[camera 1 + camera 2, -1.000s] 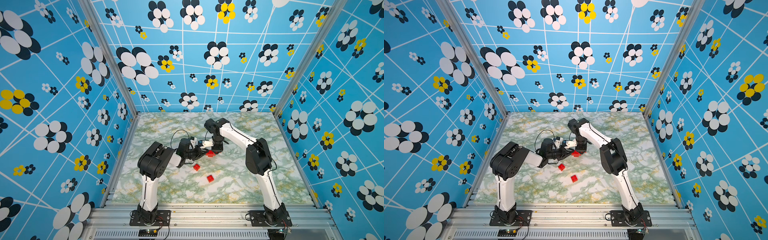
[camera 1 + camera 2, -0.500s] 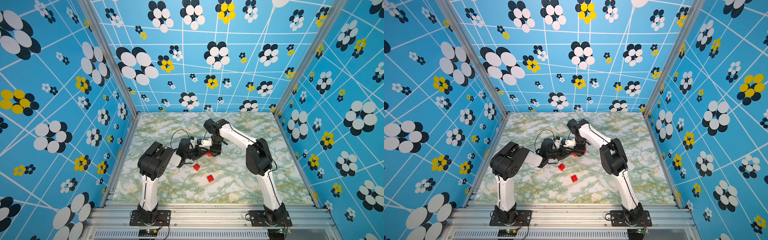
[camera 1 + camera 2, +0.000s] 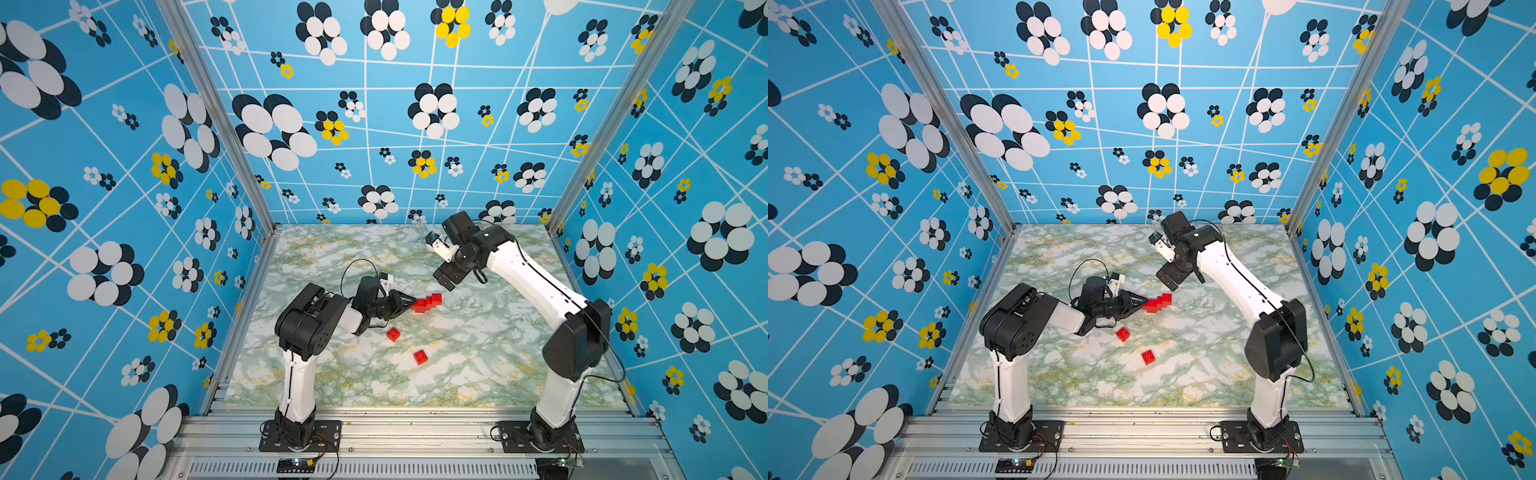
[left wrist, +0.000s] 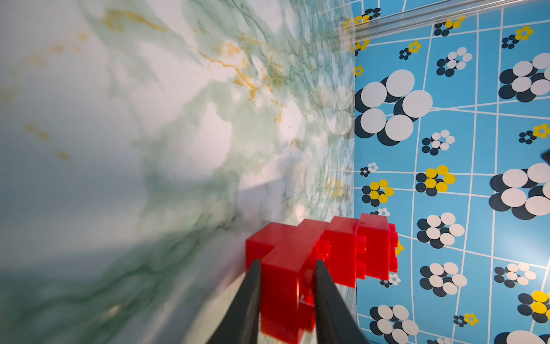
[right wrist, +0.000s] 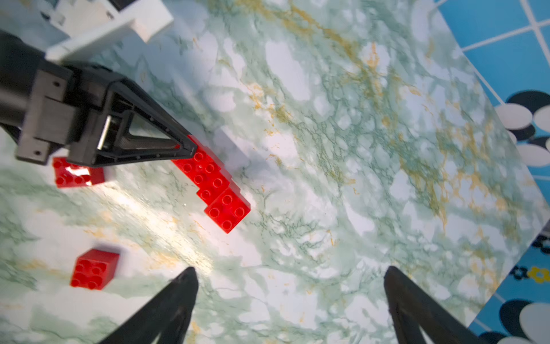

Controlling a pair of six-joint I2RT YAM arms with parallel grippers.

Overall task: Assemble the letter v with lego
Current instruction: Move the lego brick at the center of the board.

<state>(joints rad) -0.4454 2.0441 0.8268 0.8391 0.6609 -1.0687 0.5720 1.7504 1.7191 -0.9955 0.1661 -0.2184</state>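
Observation:
A stepped run of joined red lego forms one staircase arm low over the marble table. My left gripper is shut on its near end. In the left wrist view the black fingers clamp the end brick of the run. My right gripper hangs open above and behind the run's far end, touching nothing. Its wrist view shows the run, the left gripper and its own spread jaws.
Two loose red bricks lie on the table in front of the run: one just below the left gripper, the other nearer the front. Blue patterned walls close in three sides of the table.
The right gripper opened, let go of the far end of the run, and lifted back and away to the right. The left gripper kept its hold and barely moved.

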